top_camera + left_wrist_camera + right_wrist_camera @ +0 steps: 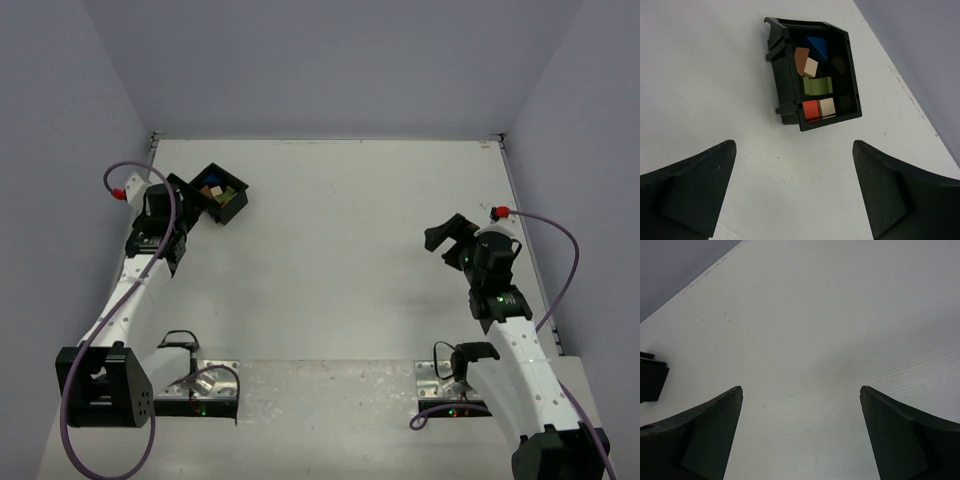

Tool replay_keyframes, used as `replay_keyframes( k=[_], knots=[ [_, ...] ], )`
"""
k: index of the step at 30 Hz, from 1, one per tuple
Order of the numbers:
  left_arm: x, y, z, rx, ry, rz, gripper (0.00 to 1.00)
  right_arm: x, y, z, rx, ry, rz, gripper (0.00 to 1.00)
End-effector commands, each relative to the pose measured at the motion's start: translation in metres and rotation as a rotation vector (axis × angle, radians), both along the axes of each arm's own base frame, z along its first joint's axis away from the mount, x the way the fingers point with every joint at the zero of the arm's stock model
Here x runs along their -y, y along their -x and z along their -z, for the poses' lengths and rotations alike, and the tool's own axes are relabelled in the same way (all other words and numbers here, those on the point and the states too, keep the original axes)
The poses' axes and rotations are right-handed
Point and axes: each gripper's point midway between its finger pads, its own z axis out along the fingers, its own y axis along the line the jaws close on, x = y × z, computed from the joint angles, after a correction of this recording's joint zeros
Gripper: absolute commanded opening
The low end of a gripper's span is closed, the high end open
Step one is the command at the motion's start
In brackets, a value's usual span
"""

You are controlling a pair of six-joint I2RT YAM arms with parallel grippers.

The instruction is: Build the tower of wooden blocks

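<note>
The wooden blocks [213, 190] are lying jumbled in the black tray [782, 75], which is sitting near the far left corner of the worktop [350, 250]. The red cube [810, 109] is touching a tan cube [827, 106]. The olive-green oblong [817, 86] is lying beside them, then a second tan cube [811, 66], tilted, a brown block and the blue wedge [817, 47]. The left gripper [794, 147] is hovering near the tray, jaws spread wide and gripping nothing. The right gripper [801, 390] is hanging near the right edge, likewise spread and holding nothing.

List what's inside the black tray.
Blue wedge, brown block, tan cube, olive-green block, red cube, second tan cube. The tray has a shadowed side; anything beneath the blocks is hidden.
</note>
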Motion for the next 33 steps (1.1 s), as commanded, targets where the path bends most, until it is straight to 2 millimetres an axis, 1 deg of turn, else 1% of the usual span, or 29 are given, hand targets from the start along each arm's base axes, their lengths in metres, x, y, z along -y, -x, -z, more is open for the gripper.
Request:
replay_keyframes(
  k=[1, 4, 6, 7, 10, 13, 14, 15, 16, 17, 18, 22, 24, 25, 27, 28, 29, 30, 32, 33],
  knots=[
    [-0.009, 0.009, -0.020, 0.041, -0.004, -0.067, 1.00, 0.004, -0.006, -0.010, 0.040, 0.004, 0.024, 0.99],
    [-0.011, 0.017, -0.017, 0.032, -0.009, -0.077, 1.00, 0.002, -0.005, -0.007, 0.036, -0.001, 0.011, 0.99],
    [-0.010, 0.018, -0.018, 0.035, -0.005, -0.075, 1.00, 0.000, -0.006, -0.007, 0.044, -0.006, 0.000, 0.99],
    [-0.008, 0.017, -0.015, 0.029, 0.002, -0.067, 1.00, -0.002, -0.005, -0.004, 0.045, -0.012, -0.005, 0.99],
    [-0.006, 0.011, -0.009, 0.009, 0.008, -0.058, 1.00, -0.001, -0.003, -0.001, 0.052, -0.025, 0.008, 0.99],
    [-0.007, -0.001, -0.008, 0.011, 0.005, -0.059, 1.00, 0.003, -0.002, 0.003, 0.047, -0.026, 0.035, 0.99],
    [-0.006, -0.007, -0.003, -0.009, 0.011, -0.049, 1.00, 0.004, -0.002, 0.004, 0.039, -0.022, 0.037, 0.99],
    [-0.002, -0.019, 0.000, -0.026, 0.021, -0.029, 1.00, 0.004, -0.003, 0.005, 0.024, -0.018, 0.040, 0.99],
    [-0.002, -0.021, 0.001, -0.031, 0.017, -0.024, 1.00, 0.004, -0.002, 0.008, 0.013, -0.014, 0.035, 0.99],
    [-0.001, -0.035, 0.003, -0.046, 0.020, -0.008, 1.00, 0.001, -0.003, 0.008, -0.001, -0.006, 0.014, 0.99],
    [-0.002, -0.047, 0.001, -0.041, 0.018, -0.005, 1.00, -0.001, -0.004, 0.008, -0.004, 0.005, -0.008, 0.99],
    [-0.020, -0.082, 0.032, -0.137, 0.012, -0.090, 1.00, -0.003, -0.007, 0.011, -0.006, 0.020, -0.031, 0.99],
    [-0.026, -0.103, 0.033, -0.167, 0.007, -0.105, 1.00, -0.002, -0.006, 0.012, -0.005, 0.032, -0.031, 0.99],
    [-0.028, -0.111, 0.052, -0.219, 0.003, -0.108, 1.00, -0.001, -0.007, 0.012, -0.001, 0.036, -0.027, 0.99],
    [-0.030, -0.131, 0.065, -0.270, 0.011, -0.097, 1.00, 0.001, -0.007, 0.012, 0.008, 0.047, -0.025, 0.99],
    [-0.030, -0.137, 0.058, -0.261, 0.015, -0.090, 1.00, 0.002, -0.007, 0.012, 0.011, 0.052, -0.022, 0.99],
    [-0.029, -0.143, 0.069, -0.295, 0.022, -0.086, 0.99, 0.003, -0.008, 0.012, 0.012, 0.059, -0.020, 0.99],
    [-0.030, -0.144, 0.077, -0.321, 0.025, -0.093, 0.98, 0.004, -0.008, 0.012, 0.011, 0.062, -0.016, 0.99],
    [-0.032, -0.143, 0.090, -0.355, 0.028, -0.117, 0.93, 0.005, -0.008, 0.012, 0.003, 0.069, -0.008, 0.99],
    [-0.033, -0.142, 0.092, -0.362, 0.028, -0.124, 0.90, 0.006, -0.008, 0.013, 0.000, 0.073, -0.005, 0.99]
  ],
)
